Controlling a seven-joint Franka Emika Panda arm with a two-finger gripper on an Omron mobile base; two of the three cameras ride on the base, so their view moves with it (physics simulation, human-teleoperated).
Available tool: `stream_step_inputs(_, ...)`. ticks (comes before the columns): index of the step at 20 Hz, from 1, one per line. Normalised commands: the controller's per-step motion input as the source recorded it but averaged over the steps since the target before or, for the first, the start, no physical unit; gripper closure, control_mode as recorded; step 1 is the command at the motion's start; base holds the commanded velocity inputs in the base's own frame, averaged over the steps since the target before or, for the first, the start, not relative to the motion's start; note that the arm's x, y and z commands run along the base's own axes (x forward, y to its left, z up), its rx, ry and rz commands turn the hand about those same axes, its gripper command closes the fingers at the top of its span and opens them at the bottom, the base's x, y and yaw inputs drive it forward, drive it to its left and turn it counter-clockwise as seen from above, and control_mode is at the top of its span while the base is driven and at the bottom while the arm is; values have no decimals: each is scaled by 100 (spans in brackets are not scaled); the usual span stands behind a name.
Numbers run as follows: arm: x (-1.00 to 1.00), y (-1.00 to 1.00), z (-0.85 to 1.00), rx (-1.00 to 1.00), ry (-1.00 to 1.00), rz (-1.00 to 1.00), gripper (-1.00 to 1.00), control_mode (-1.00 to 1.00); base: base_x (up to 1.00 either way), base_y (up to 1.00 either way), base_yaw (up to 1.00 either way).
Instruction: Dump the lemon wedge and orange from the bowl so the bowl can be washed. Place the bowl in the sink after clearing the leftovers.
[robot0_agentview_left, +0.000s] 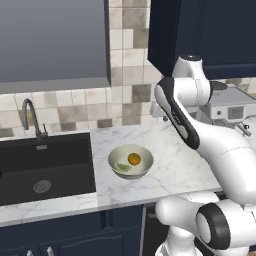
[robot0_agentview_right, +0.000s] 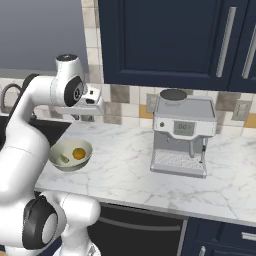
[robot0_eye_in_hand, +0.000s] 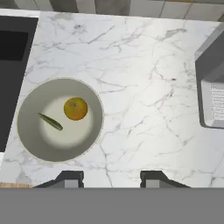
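The gripper (robot0_eye_in_hand: 111, 178) hung with jaws partly apart, holding nothing. The bowl (robot0_eye_in_hand: 30, 140), with the orange (robot0_eye_in_hand: 75, 108) and lemon wedge (robot0_eye_in_hand: 50, 122) inside, sat ahead and left of them.

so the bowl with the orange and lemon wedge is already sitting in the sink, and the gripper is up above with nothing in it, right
Not quite. The bowl sits on the marble counter beside the sink, not in it, as the left base view shows. The orange and lemon wedge are in it, and the gripper is above, holding nothing.

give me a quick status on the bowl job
Jaws apart, empty, hanging above the counter. Bowl on the counter beside the sink, orange and lemon wedge inside. Path clear.
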Motion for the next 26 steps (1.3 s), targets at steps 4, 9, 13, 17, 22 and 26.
stream_step_inputs(4, 0, 13, -11, 2, 0, 0, -100, -100, 0, 0, 0)
stream_step_inputs(9, 0, 13, -67, 9, 10, 0, -100, -100, 0, 0, 0)
stream_step_inputs(13, 0, 3, -94, 11, 16, 0, -100, -100, 0, 0, 0)
stream_step_inputs(17, 0, 10, -91, 4, 18, 0, -100, -100, 0, 0, 0)
stream_step_inputs(22, 6, 14, -71, 0, 15, 0, -100, -100, 0, 0, 0)
stream_step_inputs(26, 42, 28, -47, -4, 8, -2, -100, -100, 0, 0, 0)
